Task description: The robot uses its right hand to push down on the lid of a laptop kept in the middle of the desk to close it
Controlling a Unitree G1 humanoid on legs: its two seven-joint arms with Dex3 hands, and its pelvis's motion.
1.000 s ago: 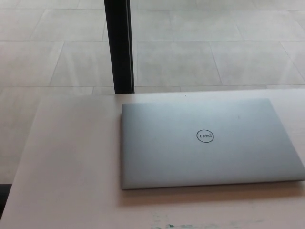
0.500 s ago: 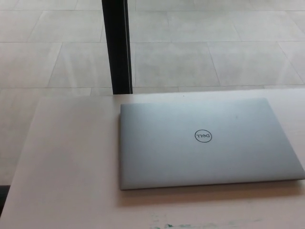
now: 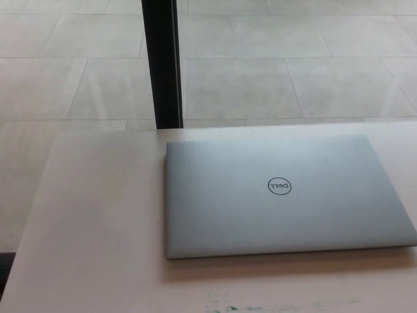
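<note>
- The laptop [image 3: 287, 195] lies flat on the pale desk [image 3: 98, 228], a little to the right of the middle of the view, with its right edge almost at the border of the picture.
- Its lid [image 3: 221, 176] is fully down on the base; no gap shows along the front edge, so the closing appears to be already done.
- A round logo [image 3: 279, 187] sits near the middle of the lid.
- Neither the left hand nor the right hand of the robot is in the picture, so nothing can be said about their fingers.
- The lid looks like a thin, stiff metal sheet with a smooth matte surface; a finger would probably slide on it rather easily.
- The laptop seems of moderate weight, enough to stay in place under a push from above, but the screen under the lid is fragile, so a push should be gentle.
- If any further push were needed, the best place is judged to be the flat area near the front edge, in the middle of its width, pressed with flat fingers and not pinched.
- Behind the desk stand a dark vertical post [image 3: 163, 62] and a tiled floor [image 3: 293, 65].
</note>
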